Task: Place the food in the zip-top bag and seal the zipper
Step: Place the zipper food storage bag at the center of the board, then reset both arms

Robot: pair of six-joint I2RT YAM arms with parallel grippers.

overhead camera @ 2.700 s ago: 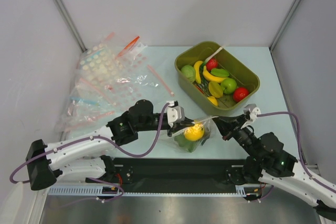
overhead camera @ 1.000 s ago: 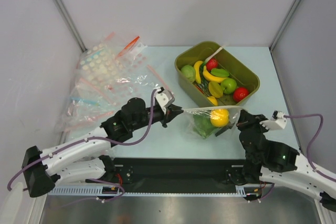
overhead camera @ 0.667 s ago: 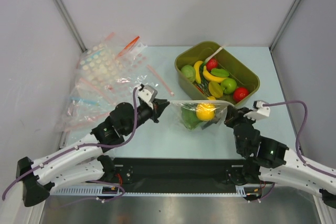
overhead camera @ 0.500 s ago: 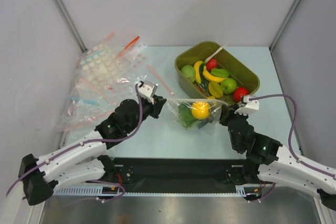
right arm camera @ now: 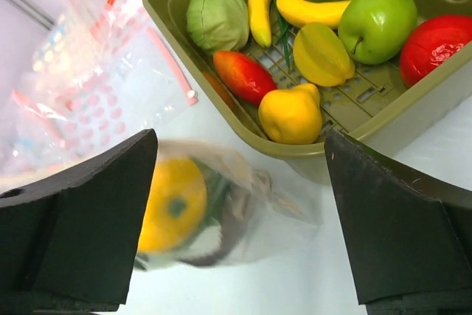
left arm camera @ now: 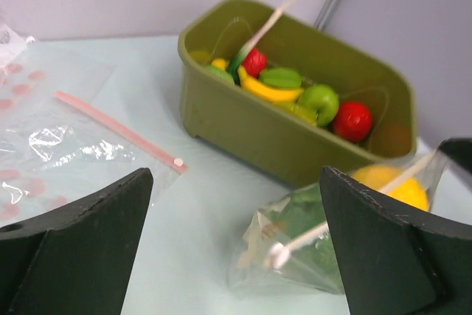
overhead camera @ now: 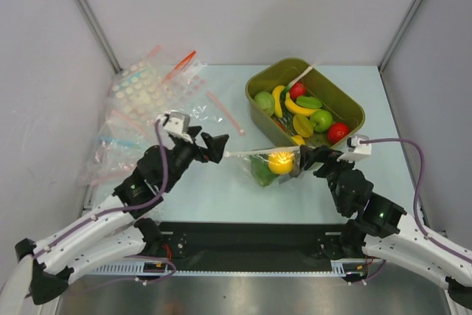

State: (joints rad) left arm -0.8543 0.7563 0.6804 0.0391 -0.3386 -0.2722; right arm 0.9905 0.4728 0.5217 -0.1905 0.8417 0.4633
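The zip-top bag (overhead camera: 271, 172) sits between my two grippers, just in front of the olive bin. Inside it are the round yellow-orange fruit (overhead camera: 281, 161) and the green lettuce (overhead camera: 260, 173). Its zipper (overhead camera: 251, 153) runs along the top edge, pointing at my left gripper (overhead camera: 214, 148), which is open and holds nothing. My right gripper (overhead camera: 308, 158) is open too, at the bag's right end. In the left wrist view the zipper (left arm camera: 346, 215) ends free between the fingers (left arm camera: 81, 241), above the lettuce (left arm camera: 299, 215). The right wrist view shows the bag (right arm camera: 243, 197) blurred, with the fruit (right arm camera: 173, 204) inside.
The olive bin (overhead camera: 354, 106) at the back right holds bananas, apples and other toy fruit, close behind the bag. A heap of clear bags with pink and red strips (overhead camera: 140, 108) covers the back left. One pink-stripped bag (overhead camera: 223, 112) reaches toward the bin.
Both grippers have gone from shut on the bag's ends to open, letting it go. The bag has sunk toward the table. My left arm has pulled back to the left.
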